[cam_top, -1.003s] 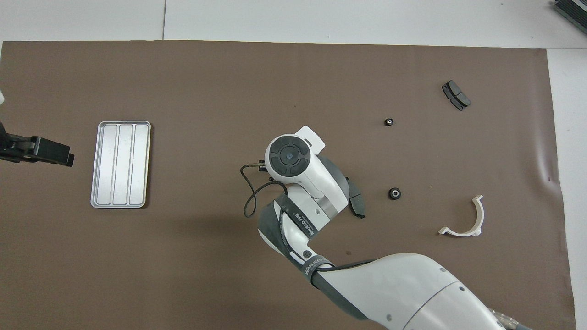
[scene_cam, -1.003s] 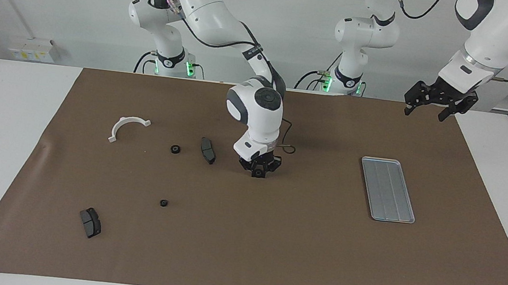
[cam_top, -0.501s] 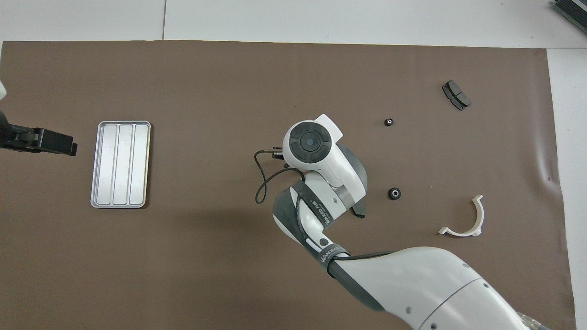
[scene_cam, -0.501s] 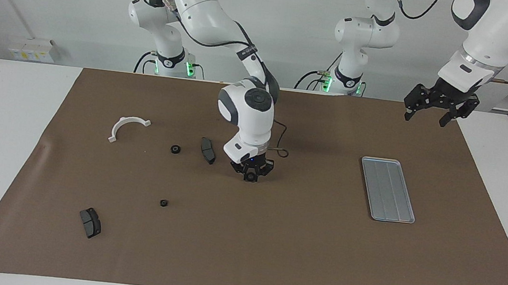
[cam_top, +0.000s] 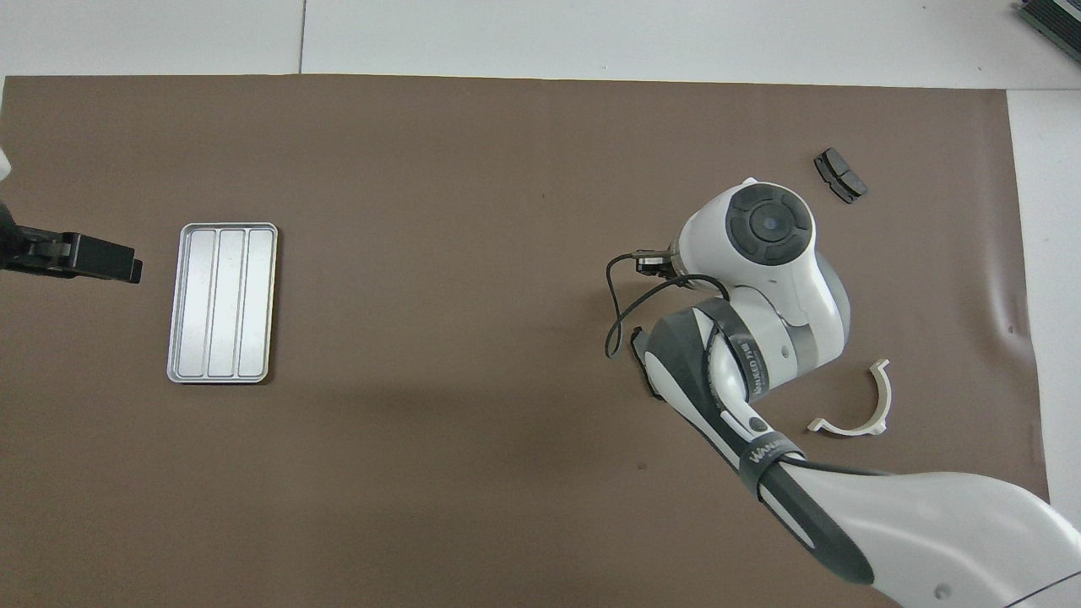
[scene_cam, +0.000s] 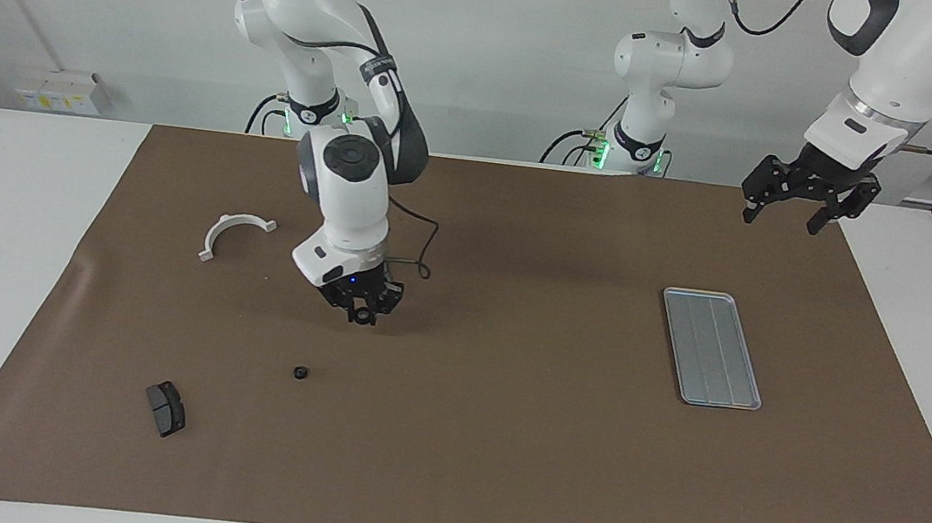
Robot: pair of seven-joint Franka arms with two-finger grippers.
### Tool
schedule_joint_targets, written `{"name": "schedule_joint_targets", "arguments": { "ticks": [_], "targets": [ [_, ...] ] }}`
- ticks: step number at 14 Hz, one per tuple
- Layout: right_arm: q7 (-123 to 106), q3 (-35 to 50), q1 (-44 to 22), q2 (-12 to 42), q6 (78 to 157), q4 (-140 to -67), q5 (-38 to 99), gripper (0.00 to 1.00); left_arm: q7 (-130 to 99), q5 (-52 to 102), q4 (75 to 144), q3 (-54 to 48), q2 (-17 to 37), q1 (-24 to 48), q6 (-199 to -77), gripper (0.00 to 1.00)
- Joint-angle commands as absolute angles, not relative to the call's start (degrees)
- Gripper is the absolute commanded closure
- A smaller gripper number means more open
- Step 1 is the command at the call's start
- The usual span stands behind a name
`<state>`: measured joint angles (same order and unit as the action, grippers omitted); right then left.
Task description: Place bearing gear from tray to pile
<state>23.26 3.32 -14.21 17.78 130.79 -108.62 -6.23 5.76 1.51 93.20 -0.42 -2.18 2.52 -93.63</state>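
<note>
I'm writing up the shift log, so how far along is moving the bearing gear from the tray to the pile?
Done: the tray lies empty, so the gear has left it. In hand: the right gripper carries a small black gear low over the mat among the pile's parts, between the white bracket and a loose gear. Left: set it down and let go. The left gripper waits, jaws open, over the mat's edge.

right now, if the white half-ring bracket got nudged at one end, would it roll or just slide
Probably slide or pivot: the white half-ring bracket lies flat on the brown mat, arc down. It looks like thin rigid plastic, so likely light and stiff. Its small end tabs might snag slightly on the mat.
</note>
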Motion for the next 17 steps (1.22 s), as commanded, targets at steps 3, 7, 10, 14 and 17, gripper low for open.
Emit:
{"name": "schedule_joint_targets", "arguments": {
  "ticks": [3, 7, 10, 14, 17],
  "targets": [
    [13.5, 4.3, -7.2, 12.7, 133.2, -118.0, -7.1, 0.89, 6.2, 1.4, 95.1, 0.2, -3.5, 3.0, -95.0, 0.00],
    [5.4, 4.3, -1.4, 11.2, 139.5, -124.9, -7.1, 0.88, 6.3, 1.4, 95.2, 0.6, -3.8, 1.8, -93.8, 0.00],
    [1.4, 4.4, 1.4, 10.8, 142.6, -127.5, -6.9, 0.86, 6.9, 1.4, 95.2, 0.7, -3.8, -1.0, -94.2, 0.00],
    [1.2, 4.3, 1.3, 10.8, 142.8, -127.4, -6.9, 0.07, 7.9, 1.3, 94.9, 0.8, -3.5, -0.5, -95.8, 0.00],
    [1.9, 4.4, 1.1, 10.3, 140.9, -125.4, -6.2, 0.00, 12.0, 1.2, 94.9, 0.7, -3.3, 0.0, -96.9, 0.00]
  ]
}}
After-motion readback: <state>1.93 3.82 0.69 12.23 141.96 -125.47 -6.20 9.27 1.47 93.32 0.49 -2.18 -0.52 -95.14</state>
